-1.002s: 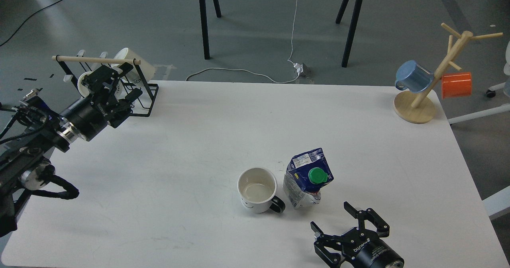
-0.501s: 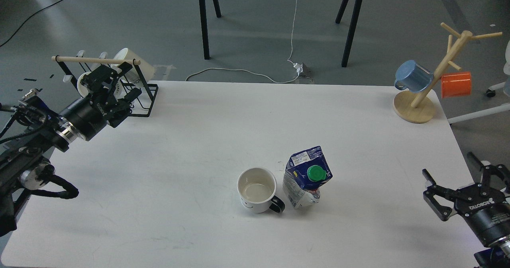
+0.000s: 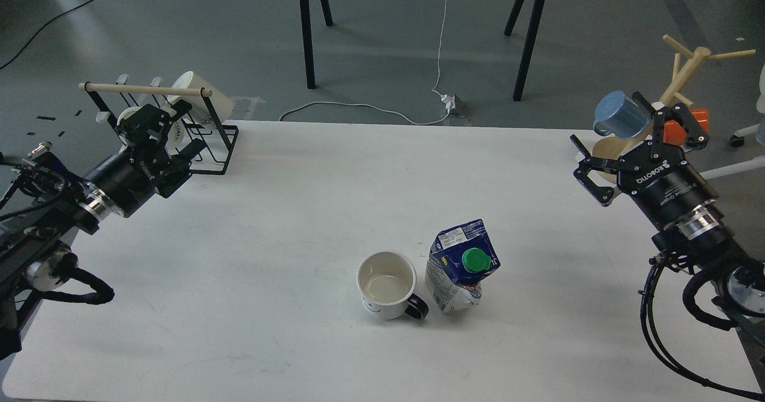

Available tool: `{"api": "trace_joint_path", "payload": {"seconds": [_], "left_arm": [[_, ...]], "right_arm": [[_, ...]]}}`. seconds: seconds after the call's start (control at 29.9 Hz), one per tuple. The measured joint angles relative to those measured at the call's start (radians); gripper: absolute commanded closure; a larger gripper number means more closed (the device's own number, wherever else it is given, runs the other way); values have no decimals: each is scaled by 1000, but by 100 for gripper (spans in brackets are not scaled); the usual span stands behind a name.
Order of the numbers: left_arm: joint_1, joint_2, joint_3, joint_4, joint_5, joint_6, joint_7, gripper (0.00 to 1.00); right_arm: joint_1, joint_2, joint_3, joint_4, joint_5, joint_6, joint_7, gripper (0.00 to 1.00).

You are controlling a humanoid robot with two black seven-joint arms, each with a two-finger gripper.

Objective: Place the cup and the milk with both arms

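A white cup (image 3: 386, 285) with a black handle stands upright on the white table (image 3: 299, 211), front of centre. A blue milk carton (image 3: 459, 266) with a green cap stands right beside it on its right, crumpled and leaning. My left gripper (image 3: 162, 134) is open and empty at the far left, by the black rack, far from both. My right gripper (image 3: 614, 140) is open and empty at the far right, in front of the mug tree, far from both.
A black wire rack (image 3: 209, 133) with a wooden bar holds white cups at the table's back left corner. A wooden mug tree (image 3: 681, 85) with a blue mug (image 3: 618, 114) and an orange mug (image 3: 696, 120) stands at the back right corner.
My right gripper moved from the front edge near the carton out to the right, then up to the mug tree. My left gripper drew back slightly left. Cup and carton stayed put.
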Motion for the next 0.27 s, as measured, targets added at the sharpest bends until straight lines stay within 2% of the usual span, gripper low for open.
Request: {"api": "trace_joint_path", "payload": {"seconds": [0.27], "left_arm": [[5,8,-2,4,-3,0,0,14]], "right_arm": [[115,7,-130,-29,-13,0,6,2]]}}
